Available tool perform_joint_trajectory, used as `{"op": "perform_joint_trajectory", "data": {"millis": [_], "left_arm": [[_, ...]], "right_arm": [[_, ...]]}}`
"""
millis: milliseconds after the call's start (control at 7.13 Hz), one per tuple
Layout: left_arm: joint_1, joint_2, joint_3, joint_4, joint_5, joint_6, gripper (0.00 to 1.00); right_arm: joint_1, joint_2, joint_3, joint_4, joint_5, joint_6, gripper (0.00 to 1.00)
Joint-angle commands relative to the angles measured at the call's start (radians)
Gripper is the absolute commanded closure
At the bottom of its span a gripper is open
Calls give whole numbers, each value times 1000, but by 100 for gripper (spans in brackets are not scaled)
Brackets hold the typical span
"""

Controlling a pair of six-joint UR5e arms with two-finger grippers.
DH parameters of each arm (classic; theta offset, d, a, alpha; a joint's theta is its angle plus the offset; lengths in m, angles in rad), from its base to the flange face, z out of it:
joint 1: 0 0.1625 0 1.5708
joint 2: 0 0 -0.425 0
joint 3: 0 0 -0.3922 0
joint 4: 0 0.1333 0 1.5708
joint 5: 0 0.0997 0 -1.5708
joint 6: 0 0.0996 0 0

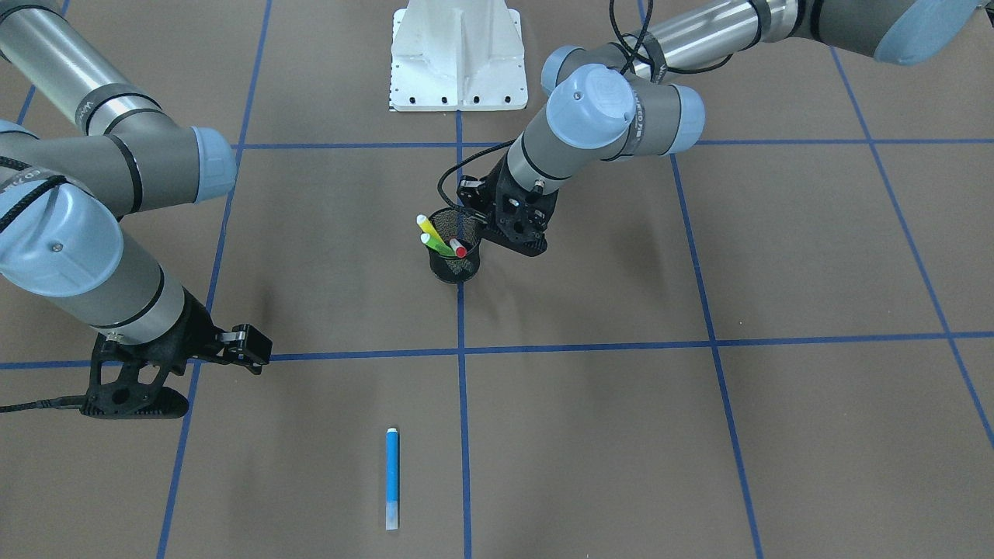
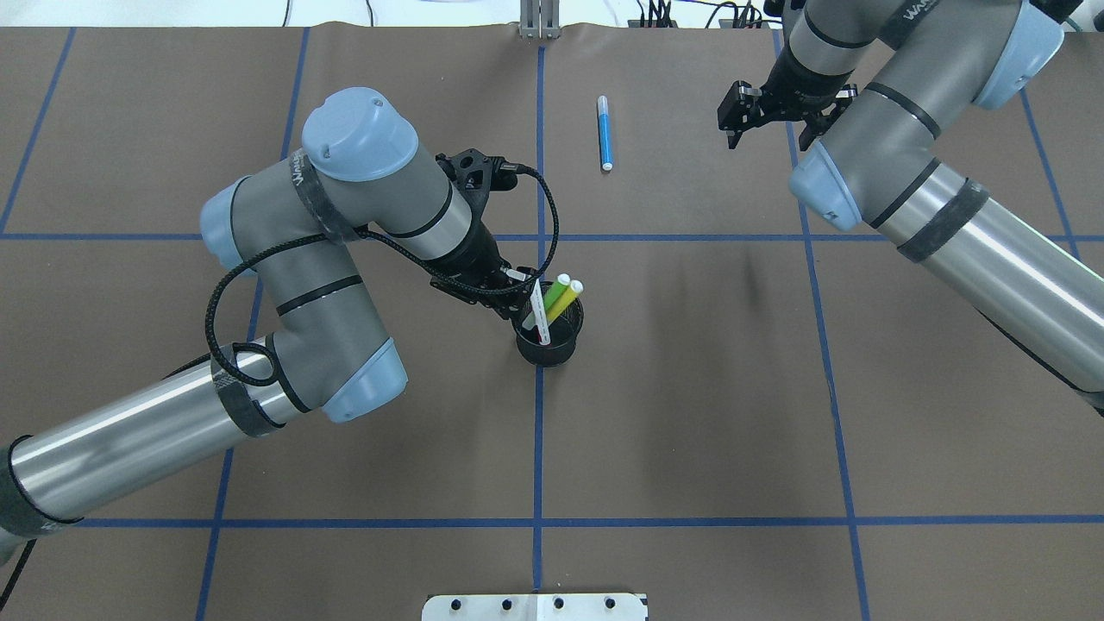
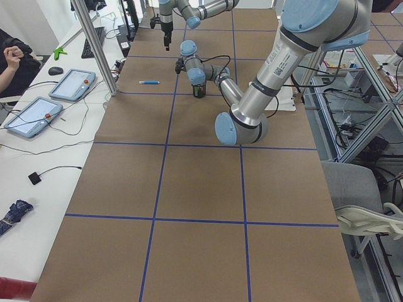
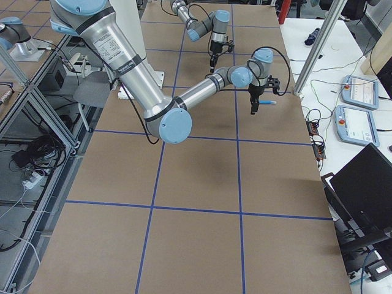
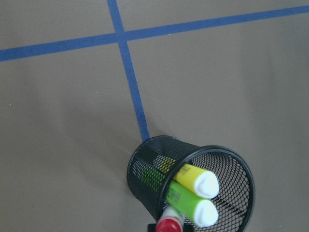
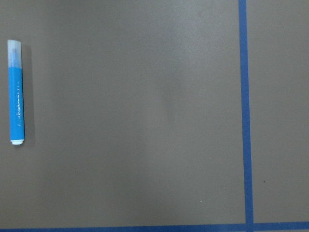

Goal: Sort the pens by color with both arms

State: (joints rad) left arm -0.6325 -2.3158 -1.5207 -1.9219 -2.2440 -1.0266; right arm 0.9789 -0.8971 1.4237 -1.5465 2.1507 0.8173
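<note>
A black mesh cup (image 1: 454, 268) stands at the middle of the table on a tape line. In it lean a yellow pen (image 5: 193, 176), a green pen (image 5: 186, 200) and a red pen (image 5: 168, 224) with a white label (image 2: 540, 317). My left gripper (image 1: 519, 237) is right beside the cup's rim, close to the red pen's top. The black fingers blend with the cup, so I cannot tell if they are shut on it. A blue pen (image 2: 605, 134) lies flat at the far side. My right gripper (image 2: 768, 129) hovers open and empty beside the blue pen.
The brown mat carries a grid of blue tape lines (image 1: 460, 388). A white base mount (image 1: 457, 54) sits at the robot's edge. A side desk with tablets (image 3: 31, 116) and a person's hand (image 3: 9, 60) borders the far side.
</note>
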Motion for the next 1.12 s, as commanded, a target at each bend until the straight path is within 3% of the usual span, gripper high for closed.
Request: {"op": "perform_joint_trajectory", "data": {"millis": [0, 281, 421, 561, 982], "left_arm": [[-1, 1, -12, 0, 0, -1, 94], [-1, -1, -10, 0, 0, -1, 54], [1, -5, -7, 0, 3, -4, 37], [1, -14, -1, -2, 35, -6, 28], [-27, -156, 127, 62, 31, -49, 29]], "right_arm": [[1, 1, 1, 2, 0, -1, 0], [4, 1, 1, 2, 1, 0, 0], [4, 1, 1, 2, 1, -1, 0], [6, 1, 1, 2, 1, -1, 0], [6, 0, 1, -1, 1, -4, 0]]}}
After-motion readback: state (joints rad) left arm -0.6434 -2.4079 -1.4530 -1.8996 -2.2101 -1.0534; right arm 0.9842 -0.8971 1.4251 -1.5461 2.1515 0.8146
